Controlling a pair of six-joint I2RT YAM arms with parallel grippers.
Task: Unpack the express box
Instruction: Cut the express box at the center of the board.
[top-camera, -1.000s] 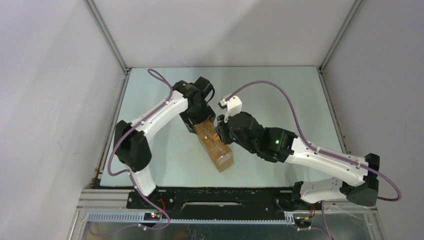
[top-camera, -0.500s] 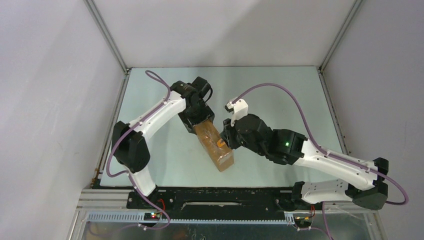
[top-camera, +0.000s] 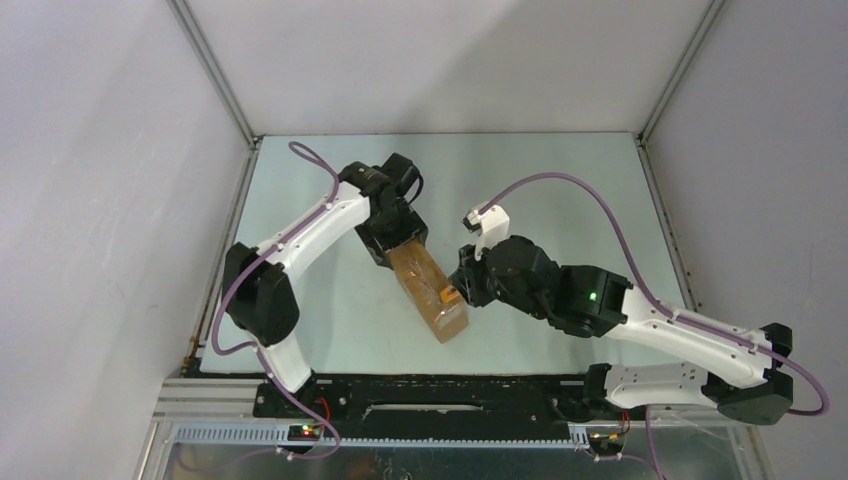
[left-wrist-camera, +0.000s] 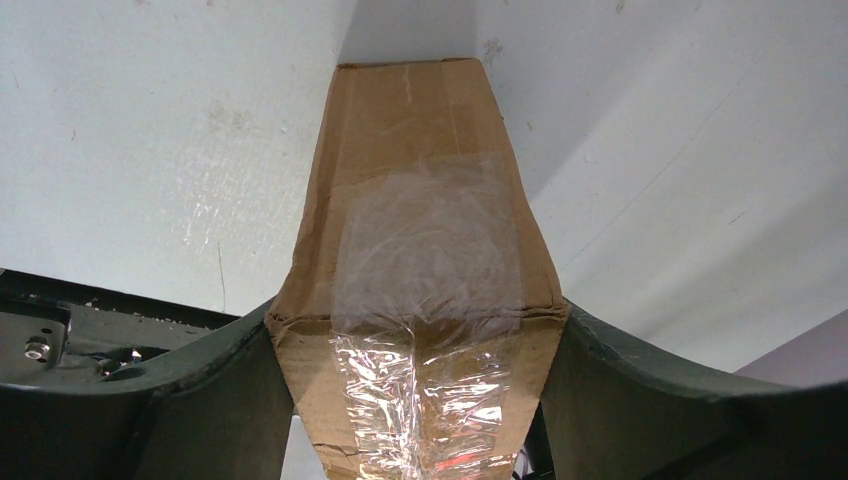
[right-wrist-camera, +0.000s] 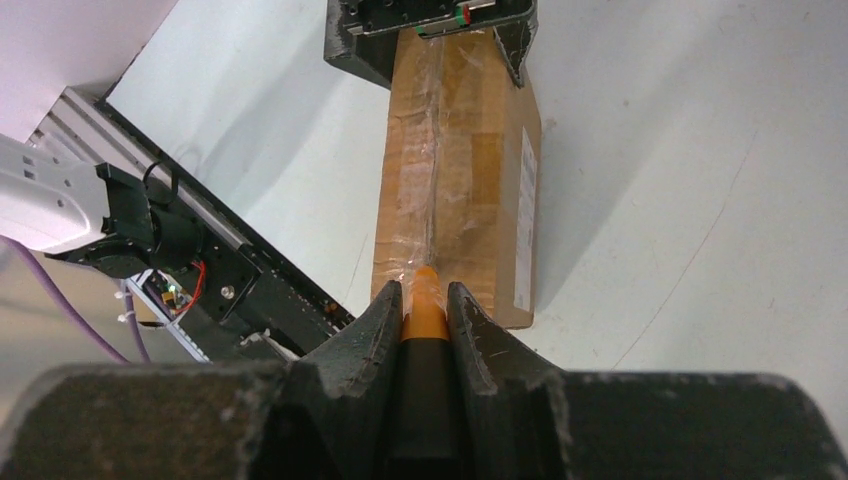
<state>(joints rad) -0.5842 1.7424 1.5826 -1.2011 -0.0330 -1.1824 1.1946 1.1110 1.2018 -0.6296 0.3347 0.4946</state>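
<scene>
**Right gripper.** The right gripper (right-wrist-camera: 425, 300) is clenched on the utility knife (right-wrist-camera: 424, 312). Both fingers press against the knife's orange body, and only its front end shows past the fingertips. The wrist is tilted down towards the table (top-camera: 560, 190). The right arm reaches in from the near right corner with its elbow low. The orange tip meets the taped centre seam (right-wrist-camera: 432, 150) on the top face of the express box (right-wrist-camera: 470, 170), near the end closest to the arm bases.

**Left gripper.** The left gripper (left-wrist-camera: 420, 335) grasps the opposite, far end of the express box. One finger lies flat against each long side. The left arm arches from its base at the near left, elbow out to the left, and the wrist comes down over the box end.

**Box position.** The express box is held up over the table, near the middle. It runs diagonally between the two grippers, and its taped face is up. A white shipping label (right-wrist-camera: 525, 220) sits on the side face turned away from the arm bases.

**Limits of view.**
- The blade cannot be made out.
- The rear of the knife is hidden inside the right gripper.
- In the top view, the left gripper (top-camera: 393, 243) covers the far end of the box.
- The left wrist view cuts off the gripped far end at the frame's lower edge.
</scene>
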